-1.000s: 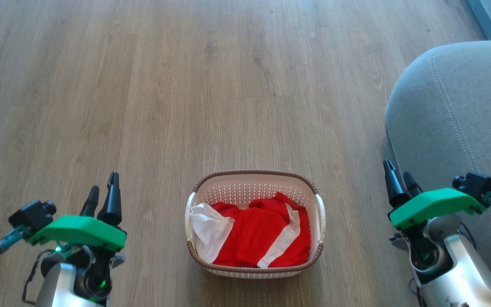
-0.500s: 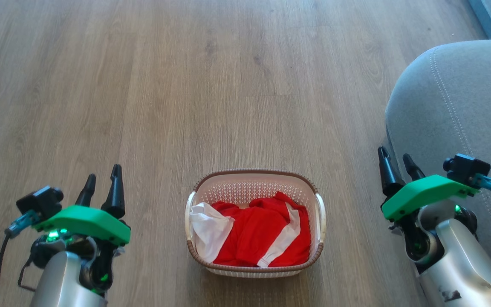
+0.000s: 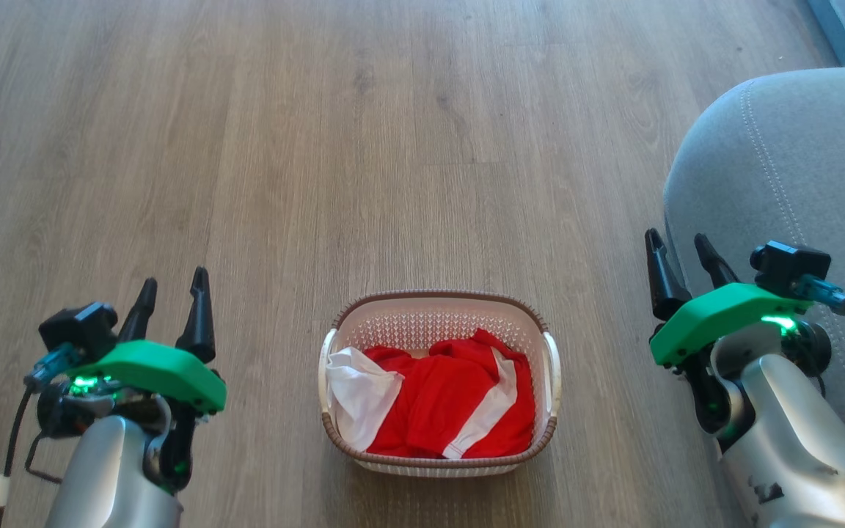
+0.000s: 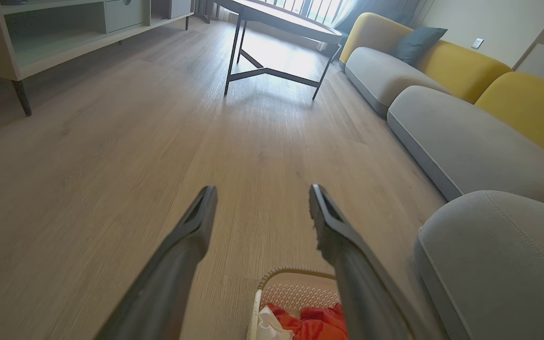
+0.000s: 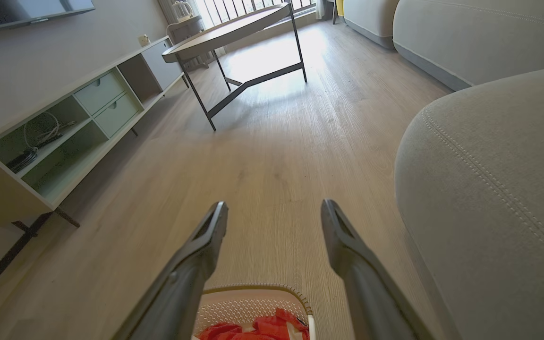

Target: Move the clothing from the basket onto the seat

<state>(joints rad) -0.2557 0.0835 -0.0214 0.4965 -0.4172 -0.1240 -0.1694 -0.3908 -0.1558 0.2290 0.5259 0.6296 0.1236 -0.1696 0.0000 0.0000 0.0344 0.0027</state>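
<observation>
Clothing inside the basket

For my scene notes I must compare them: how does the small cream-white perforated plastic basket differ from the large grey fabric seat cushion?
The cream-white perforated plastic basket is far smaller than the grey fabric seat cushion. The basket has a brown rim and white handles; the seat has pale stitched seams. The basket holds the red-and-white clothing; none lies on the seat's visible part. Both have rounded corners.
</observation>
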